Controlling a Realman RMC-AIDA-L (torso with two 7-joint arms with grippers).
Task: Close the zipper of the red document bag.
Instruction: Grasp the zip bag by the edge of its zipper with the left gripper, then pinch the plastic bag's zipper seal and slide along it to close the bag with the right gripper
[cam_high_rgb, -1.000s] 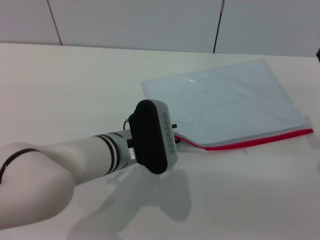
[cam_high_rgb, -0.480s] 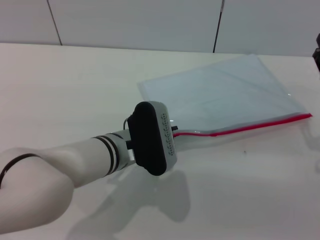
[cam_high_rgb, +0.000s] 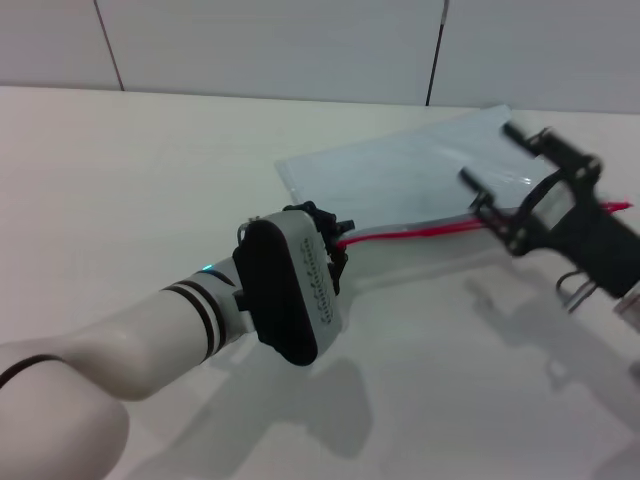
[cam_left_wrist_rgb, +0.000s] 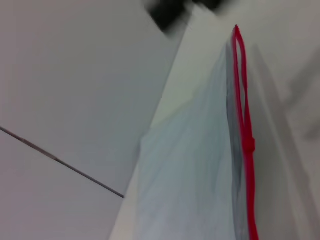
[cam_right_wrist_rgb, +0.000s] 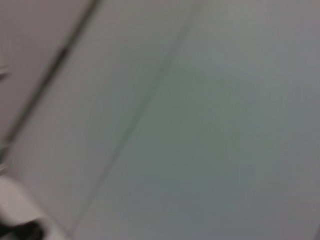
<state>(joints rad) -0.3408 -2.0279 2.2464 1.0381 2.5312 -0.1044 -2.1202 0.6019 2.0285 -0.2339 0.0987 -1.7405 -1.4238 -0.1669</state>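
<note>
The red document bag (cam_high_rgb: 400, 180) lay limp and slippery at 1 o'clock on the counter (cam_high_rgb: 130, 180), its zipper (cam_high_rgb: 420, 231) best pinched by the slider, the left claw (cam_high_rgb: 335, 250) seemingly clamped on its end, the right claw (cam_high_rgb: 510, 180) spread apart above.

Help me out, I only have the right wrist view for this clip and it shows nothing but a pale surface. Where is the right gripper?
Observer: In the head view the right gripper hangs open over the far right part of the red document bag.
Operator: And the left one?
Observer: The left gripper is at the near left end of the zipper; its fingers are visible beside the wrist.
Operator: Any slider visible?
Observer: Yes, the left wrist view shows a small red slider partway along the zipper.
</note>
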